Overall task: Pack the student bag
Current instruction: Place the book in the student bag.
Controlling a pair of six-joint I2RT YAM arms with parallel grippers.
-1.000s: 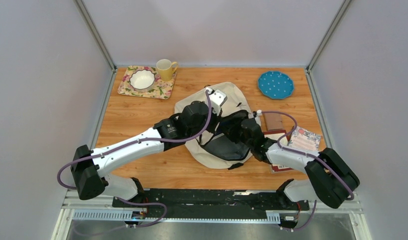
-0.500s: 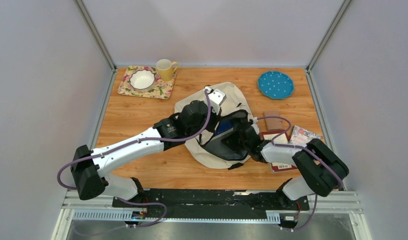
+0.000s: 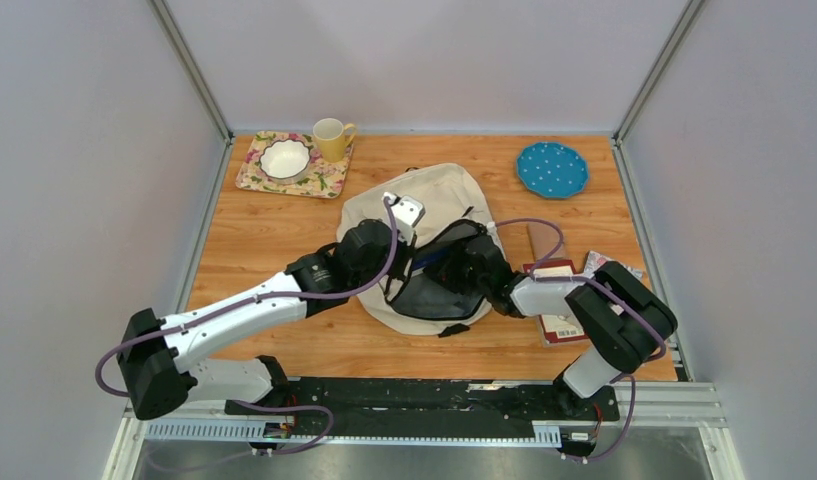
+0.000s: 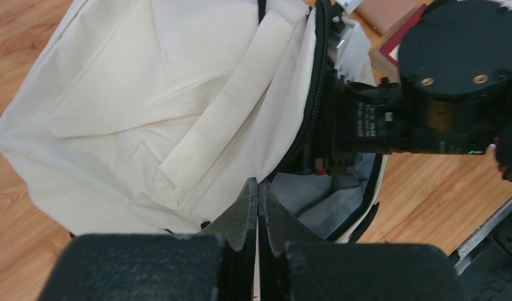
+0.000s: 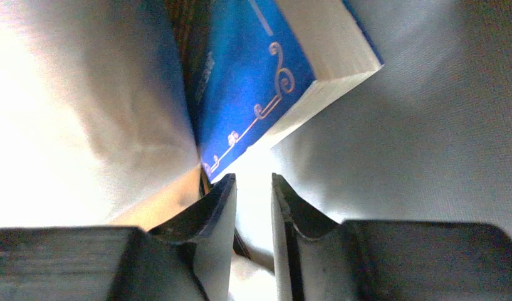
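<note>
The cream student bag (image 3: pixel 439 195) lies in the middle of the table with its zipped mouth held open towards the right. My left gripper (image 4: pixel 258 183) is shut on the edge of the bag's opening (image 4: pixel 284 144) and holds it up; it also shows in the top view (image 3: pixel 396 272). My right gripper (image 5: pixel 253 179) is inside the bag with its jaws a little apart and empty. A blue book with gold ornament (image 5: pixel 259 81) lies just ahead of it against the grey lining (image 5: pixel 428 125). In the top view the right fingers are hidden in the bag.
A floral tray (image 3: pixel 324 180) with a white bowl (image 3: pixel 284 158) and a yellow mug (image 3: pixel 331 138) stands at the back left. A blue dotted plate (image 3: pixel 552 168) is at the back right. A brown book (image 3: pixel 544 240), a red-edged book (image 3: pixel 562 328) and a floral card (image 3: pixel 612 265) lie right of the bag.
The right gripper has pushed deeper into the bag with the blue book. The left gripper and the bag have shifted left and nearer.
</note>
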